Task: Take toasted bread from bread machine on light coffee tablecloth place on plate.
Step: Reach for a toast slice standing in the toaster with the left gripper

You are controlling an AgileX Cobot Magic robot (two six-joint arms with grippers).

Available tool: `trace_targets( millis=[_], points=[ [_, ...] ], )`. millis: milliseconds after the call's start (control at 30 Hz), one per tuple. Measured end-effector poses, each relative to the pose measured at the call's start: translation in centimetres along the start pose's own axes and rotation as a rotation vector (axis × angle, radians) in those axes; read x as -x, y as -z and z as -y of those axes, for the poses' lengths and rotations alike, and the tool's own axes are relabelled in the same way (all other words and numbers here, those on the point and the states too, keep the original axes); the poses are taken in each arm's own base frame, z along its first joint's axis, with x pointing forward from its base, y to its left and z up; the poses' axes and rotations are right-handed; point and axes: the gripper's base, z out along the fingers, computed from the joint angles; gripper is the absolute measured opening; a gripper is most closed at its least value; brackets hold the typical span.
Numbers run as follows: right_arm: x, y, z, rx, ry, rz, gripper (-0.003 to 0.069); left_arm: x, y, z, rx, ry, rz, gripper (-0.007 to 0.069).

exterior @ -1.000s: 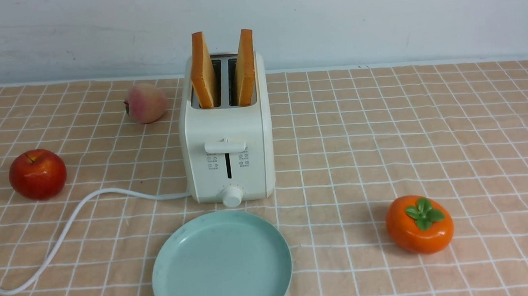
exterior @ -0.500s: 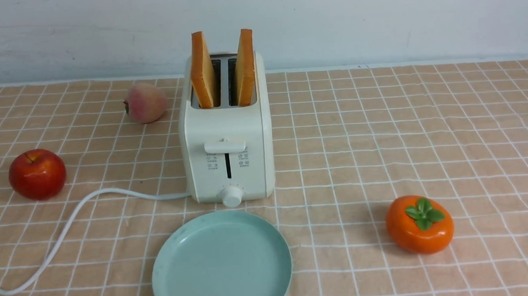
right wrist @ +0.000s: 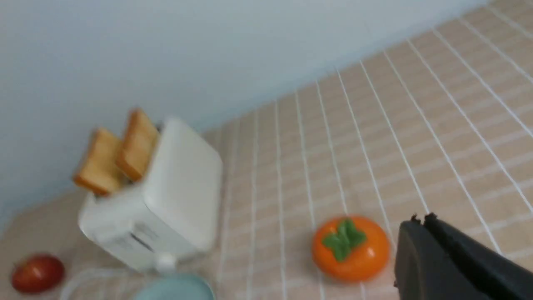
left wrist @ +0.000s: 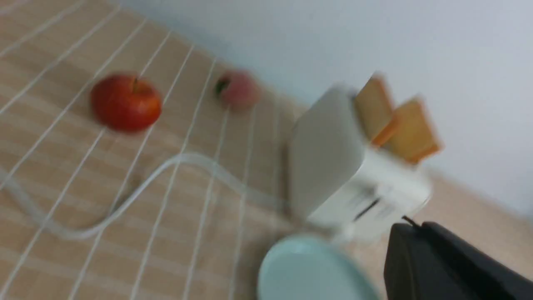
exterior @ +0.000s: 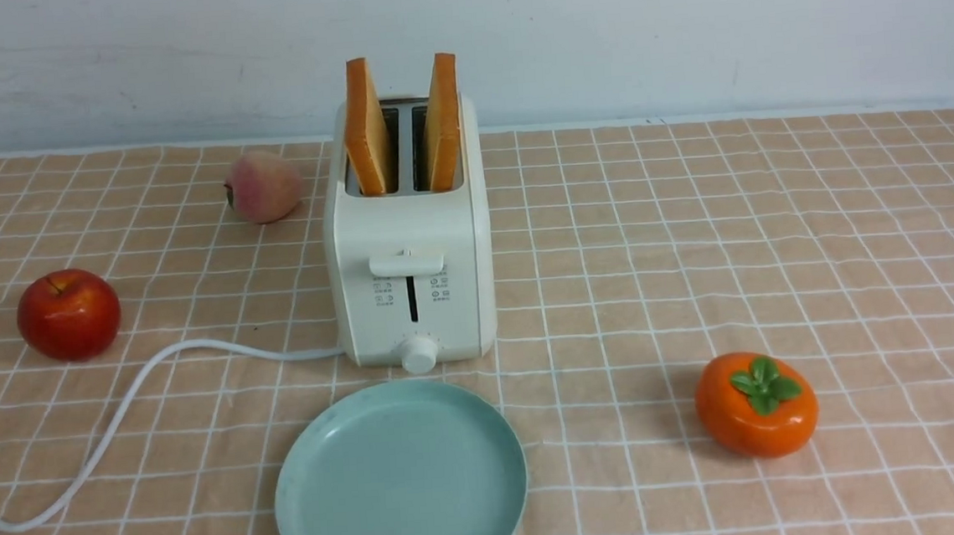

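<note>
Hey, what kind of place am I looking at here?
Most likely a staged tabletop set up like a breakfast table, not a real kitchen: the bread machine with toasted bread in its slots, an empty plate in front, and a loose apple on the light coffee tablecloth before a bare wall.

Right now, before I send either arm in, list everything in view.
light coffee tablecloth: one, tan, white grid, under everything
plate: one, pale blue-green, empty, nearest the robot
bread machine: one, cream-white, centre, behind the plate
toasted bread: two, golden, orange-brown crusts, standing in the bread machine's slots
cord: one, white, trailing left from the machine
apple: one, red, far left
peach: one, pinkish, back left of the machine
persimmon: one, orange, green leaves, front right
left gripper: one, black, shut, empty, wrist view only
right gripper: one, black, shut, empty, wrist view only
</note>
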Motion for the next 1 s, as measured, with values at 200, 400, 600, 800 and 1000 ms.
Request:
trace_targets(
  millis=[200,400,600,800,1000],
  points=[
    [1.7,-5.8,-1.6,0.025,0.128,-0.490,-0.0017,2.7,-6.2,2.0,0.128,-0.123,-0.401,-0.0014],
    [0.9,-8.6,-2.3,0.180,0.118,-0.564,-0.0008,4.4,-12.1,5.7,0.000,-0.212,-0.526,-0.0014],
    [-0.4,-9.6,-1.7,0.185,0.084,-0.555,-0.0006,5.3,-16.9,10.3,-0.025,-0.272,-0.478,-0.0014],
    [-1.1,-10.0,-1.3,0.180,0.078,-0.554,-0.0003,7.9,-21.1,13.0,-0.058,-0.316,-0.316,0.0010],
    [-1.5,-10.3,-1.0,0.174,0.080,-0.552,0.0000,8.0,-26.6,14.3,-0.070,-0.320,-0.325,0.0249]
  ],
)
